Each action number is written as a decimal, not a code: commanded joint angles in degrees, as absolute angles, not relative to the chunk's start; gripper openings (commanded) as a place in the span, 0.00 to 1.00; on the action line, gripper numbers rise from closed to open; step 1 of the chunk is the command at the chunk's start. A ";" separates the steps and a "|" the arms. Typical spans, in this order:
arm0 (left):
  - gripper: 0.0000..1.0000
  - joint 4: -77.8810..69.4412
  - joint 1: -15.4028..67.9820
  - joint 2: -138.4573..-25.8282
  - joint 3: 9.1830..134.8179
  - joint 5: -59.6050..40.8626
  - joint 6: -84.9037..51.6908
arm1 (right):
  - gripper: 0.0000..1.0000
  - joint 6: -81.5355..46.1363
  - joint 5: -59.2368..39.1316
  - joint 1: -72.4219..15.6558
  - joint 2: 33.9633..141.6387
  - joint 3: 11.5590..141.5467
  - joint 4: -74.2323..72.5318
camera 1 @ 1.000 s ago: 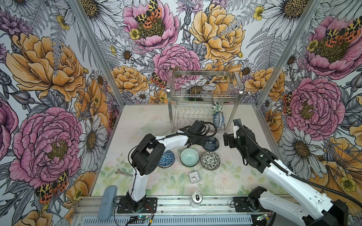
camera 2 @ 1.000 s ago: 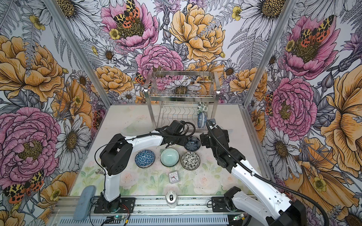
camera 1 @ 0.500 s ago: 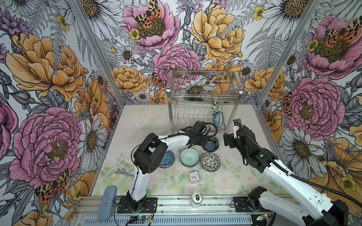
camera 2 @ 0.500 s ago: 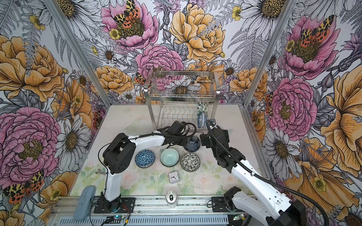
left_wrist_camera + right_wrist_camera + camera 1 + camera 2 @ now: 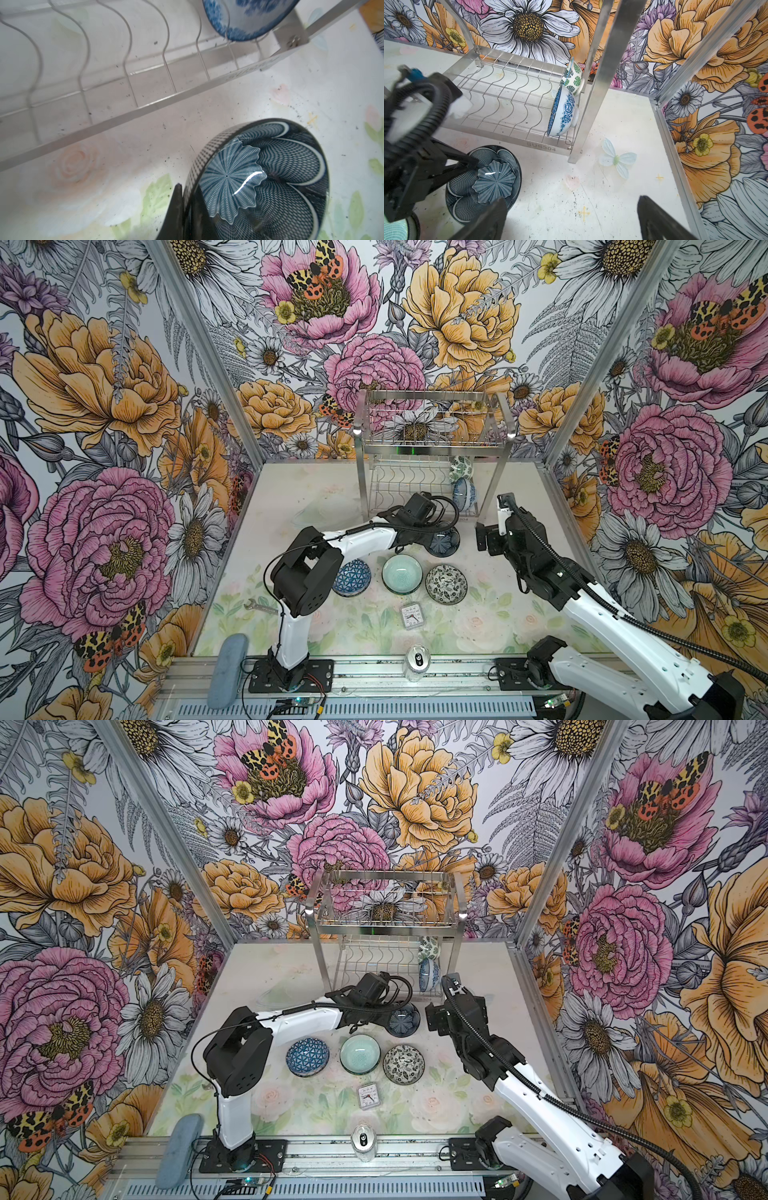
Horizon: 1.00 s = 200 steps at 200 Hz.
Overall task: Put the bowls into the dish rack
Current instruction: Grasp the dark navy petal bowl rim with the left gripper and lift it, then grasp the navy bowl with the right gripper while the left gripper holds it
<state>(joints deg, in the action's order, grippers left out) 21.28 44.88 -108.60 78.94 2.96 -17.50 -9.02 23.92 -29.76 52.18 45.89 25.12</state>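
My left gripper is shut on the near rim of the navy petal bowl, one finger inside and one outside. That bowl sits just in front of the dish rack. On edge in the rack's lower tier, at its right end, stand a green-leaf bowl and a blue floral bowl. A blue triangle bowl, a pale teal bowl and a black-white leaf bowl lie in a row on the table. Beside the rack's front right leg hovers my right gripper, open and empty.
A small square clock lies in front of the bowl row, with a can at the table's front edge. A wrench and a grey-blue oblong pad are at the front left. Flowered walls enclose the table on three sides.
My left gripper has closed on the navy petal bowl's rim, and the left elbow has shifted slightly. The right arm has also shifted slightly.
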 commanded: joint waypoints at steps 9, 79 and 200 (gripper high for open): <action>0.00 14.16 45.64 -98.19 76.47 8.41 -15.57 | 1.00 -12.77 18.30 -29.67 52.43 50.02 25.17; 0.00 8.99 46.82 -90.38 72.62 14.72 -14.90 | 0.98 -20.89 13.08 -34.12 63.39 56.70 18.56; 0.00 6.19 47.53 -87.45 71.44 15.61 -14.42 | 0.60 -33.93 14.10 -34.52 73.67 56.56 12.74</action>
<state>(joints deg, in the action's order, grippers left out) 11.25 47.29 -90.19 71.48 14.39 -14.76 -31.51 14.48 -34.13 73.25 57.43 16.84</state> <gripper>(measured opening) 0.075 0.633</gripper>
